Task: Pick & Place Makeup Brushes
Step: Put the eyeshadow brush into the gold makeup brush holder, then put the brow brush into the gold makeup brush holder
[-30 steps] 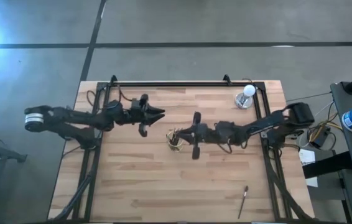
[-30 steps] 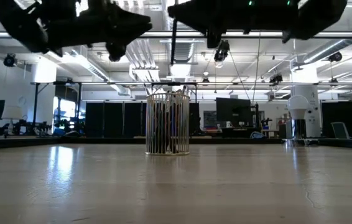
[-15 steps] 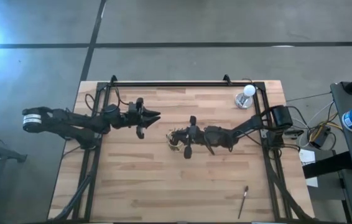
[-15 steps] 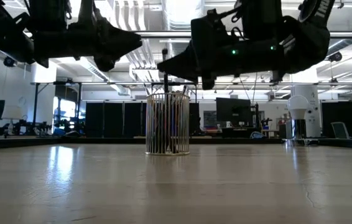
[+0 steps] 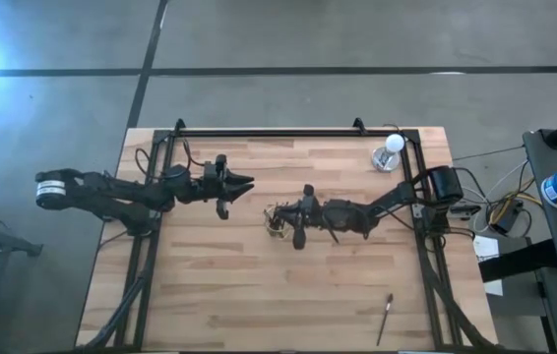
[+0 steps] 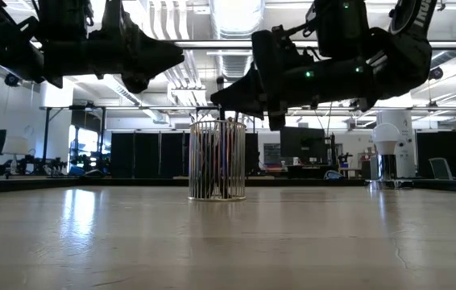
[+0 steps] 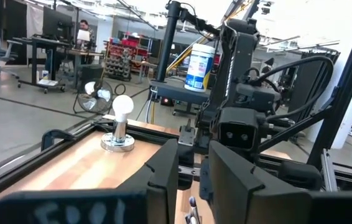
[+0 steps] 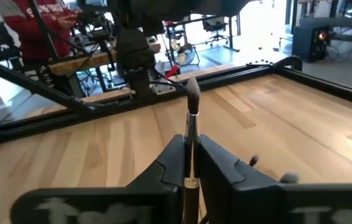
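Observation:
A wire cup holder (image 6: 217, 159) stands upright near the table's middle (image 5: 275, 224), with several thin dark makeup brushes (image 6: 214, 161) standing in it. Two of their heads (image 8: 254, 160) show in the right wrist view. One more brush (image 5: 388, 317) lies flat near the table's near right corner. My right gripper (image 5: 283, 215) (image 6: 221, 94) hangs just above the holder's rim, shut on a brush (image 8: 192, 118). My left gripper (image 5: 247, 181) (image 6: 167, 56) hovers to the left of the holder, high above the table; its fingers (image 7: 163, 177) stand narrowly open and hold nothing. My right gripper (image 8: 190, 163) pinches a brush by its handle (image 8: 191, 140) between the two fingers. The brush stands upright across the fingers, and its silver ferrule and dark bristle tip (image 8: 193, 92) stick out above the fingertips. Its lower end is down inside the holder.
A white round-topped object (image 5: 389, 151) (image 7: 121, 118) stands on a metal base near the far right corner. A black frame rail (image 5: 269, 132) runs around the table. Bare wood lies along the near side. A person in red (image 8: 36, 25) is in the room beyond.
My right gripper came down from high above toward the holder's rim and shifted a little toward the table's left, carrying the brush with it. My left gripper drew back slightly toward the left edge and then kept still.

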`<state>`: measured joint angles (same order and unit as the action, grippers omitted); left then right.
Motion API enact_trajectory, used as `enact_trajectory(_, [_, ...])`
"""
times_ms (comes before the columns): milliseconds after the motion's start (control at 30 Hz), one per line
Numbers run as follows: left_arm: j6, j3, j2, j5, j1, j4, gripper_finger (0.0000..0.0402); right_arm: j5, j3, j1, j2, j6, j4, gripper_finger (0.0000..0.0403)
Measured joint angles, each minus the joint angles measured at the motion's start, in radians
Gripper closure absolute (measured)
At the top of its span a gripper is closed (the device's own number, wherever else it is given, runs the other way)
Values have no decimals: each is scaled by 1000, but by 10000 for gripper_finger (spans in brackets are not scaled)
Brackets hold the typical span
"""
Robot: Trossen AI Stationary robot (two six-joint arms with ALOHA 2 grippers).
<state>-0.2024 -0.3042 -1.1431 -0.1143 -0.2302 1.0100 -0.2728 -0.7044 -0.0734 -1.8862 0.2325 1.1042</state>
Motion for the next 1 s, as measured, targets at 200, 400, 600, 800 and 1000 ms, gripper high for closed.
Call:
enact_trajectory(200, [0,0,0,0,0,0,319,3,0,12,0,30,-9,319])
enact_trajectory(400, [-2,0,0,0,0,0,319,8,0,13,0,30,-9,322])
enact_trajectory(600, [-28,0,0,0,0,-1,319,8,0,14,19,80,-40,327])
enact_trajectory(800, [-35,0,0,0,0,-32,319,9,-2,16,81,109,-144,291])
enact_trajectory(1000, [-23,19,-3,57,7,-93,321,15,-38,12,265,177,-573,278])
